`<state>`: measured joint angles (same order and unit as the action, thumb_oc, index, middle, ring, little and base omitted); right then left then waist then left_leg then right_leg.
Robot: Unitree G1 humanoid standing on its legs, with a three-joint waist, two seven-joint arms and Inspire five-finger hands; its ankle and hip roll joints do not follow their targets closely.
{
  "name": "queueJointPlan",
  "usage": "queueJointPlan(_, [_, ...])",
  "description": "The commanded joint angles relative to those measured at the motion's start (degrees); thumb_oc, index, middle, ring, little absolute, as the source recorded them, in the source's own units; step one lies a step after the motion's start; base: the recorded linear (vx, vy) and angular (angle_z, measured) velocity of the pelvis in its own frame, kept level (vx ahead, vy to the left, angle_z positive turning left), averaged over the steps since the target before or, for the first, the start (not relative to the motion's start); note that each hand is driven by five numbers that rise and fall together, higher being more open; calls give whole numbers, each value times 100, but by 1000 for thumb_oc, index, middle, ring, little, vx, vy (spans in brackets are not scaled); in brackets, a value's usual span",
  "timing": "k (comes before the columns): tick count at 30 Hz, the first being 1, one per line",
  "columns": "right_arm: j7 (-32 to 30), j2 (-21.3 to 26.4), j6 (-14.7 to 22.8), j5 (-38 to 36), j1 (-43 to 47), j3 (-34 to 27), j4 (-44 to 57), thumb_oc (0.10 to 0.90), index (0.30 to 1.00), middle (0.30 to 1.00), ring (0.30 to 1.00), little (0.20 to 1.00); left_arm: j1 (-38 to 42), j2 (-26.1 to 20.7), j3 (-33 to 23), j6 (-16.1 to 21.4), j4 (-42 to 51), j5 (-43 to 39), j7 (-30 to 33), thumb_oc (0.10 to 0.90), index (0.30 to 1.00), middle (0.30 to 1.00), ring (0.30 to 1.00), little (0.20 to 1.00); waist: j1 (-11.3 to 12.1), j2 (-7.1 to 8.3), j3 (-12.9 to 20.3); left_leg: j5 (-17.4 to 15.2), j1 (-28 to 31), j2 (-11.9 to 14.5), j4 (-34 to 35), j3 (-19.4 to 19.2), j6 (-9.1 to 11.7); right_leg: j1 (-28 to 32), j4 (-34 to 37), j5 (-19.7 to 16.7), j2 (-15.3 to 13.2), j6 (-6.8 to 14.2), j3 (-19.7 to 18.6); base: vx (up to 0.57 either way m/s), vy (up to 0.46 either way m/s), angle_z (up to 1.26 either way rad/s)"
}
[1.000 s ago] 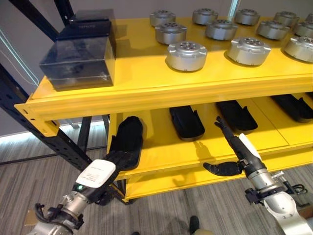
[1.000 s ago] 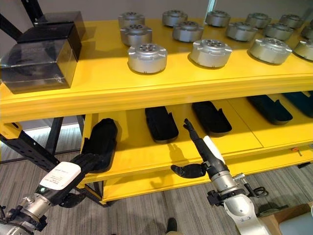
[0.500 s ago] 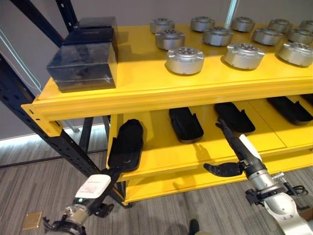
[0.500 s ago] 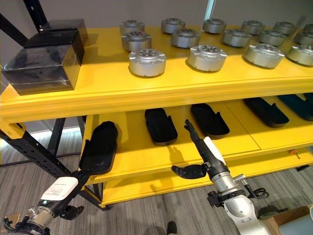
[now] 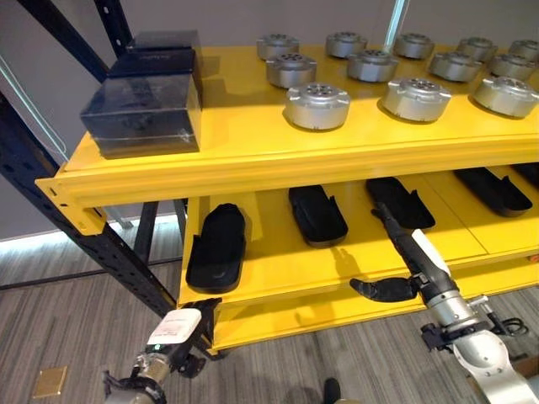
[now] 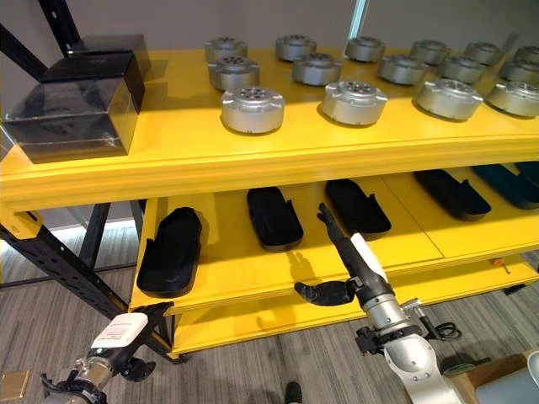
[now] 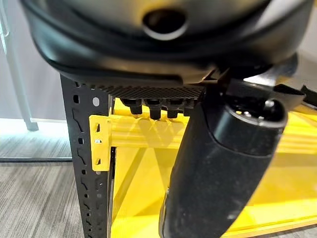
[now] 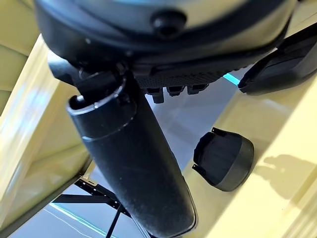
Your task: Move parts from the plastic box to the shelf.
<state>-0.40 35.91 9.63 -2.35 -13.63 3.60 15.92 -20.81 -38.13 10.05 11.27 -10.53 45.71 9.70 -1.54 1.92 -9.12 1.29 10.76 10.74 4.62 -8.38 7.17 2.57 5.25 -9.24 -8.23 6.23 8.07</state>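
Note:
Several black elongated shell parts lie in a row on the lower level of the yellow shelf: the leftmost part, a second one, a third and a fourth. My left hand hangs below the shelf's front left corner, open and holding nothing, apart from the leftmost part. My right hand reaches over the lower level with straight fingers and its thumb spread, open, just in front of the third part. The right wrist view shows a black part end-on on the shelf, past the thumb.
Several silver round motors such as this one stand on the upper level. Dark plastic boxes stand one behind another at its left end. A black perforated upright carries the shelf's left corner. Grey wood floor lies below.
My left hand has drawn back and down from the leftmost black part, which stays on the lower level. The right hand has kept its place.

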Motion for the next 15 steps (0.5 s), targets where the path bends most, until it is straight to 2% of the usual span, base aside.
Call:
queueJointPlan(1, [-333, -4, 464, -59, 773, -266, 528, 900, 1000, 1000, 1000, 1000, 777, -202, -148, 11, 98, 56, 403, 900, 1000, 1000, 1000, 1000, -96, 231, 20, -64, -123, 6, -187, 135, -105, 278, -294, 421, -316, 293, 286, 0, 0, 0])
queueJointPlan(10, [-389, -28, 454, -53, 756, -290, 529, 900, 1000, 1000, 1000, 1000, 919, -101, -43, -39, 22, 100, 445, 900, 1000, 1000, 1000, 1000, -129, 232, 42, -78, -90, 19, -194, 89, -101, 288, -267, 415, -312, 293, 263, 0, 0, 0])
queueJointPlan(15, [-412, -33, 454, -48, 777, -278, 538, 900, 1000, 1000, 1000, 1000, 967, -236, -127, 12, 402, 154, 485, 900, 1000, 1000, 1000, 1000, -138, 221, 59, -72, -90, 18, -190, 90, -99, 296, -273, 429, -304, 281, 263, 0, 0, 0])
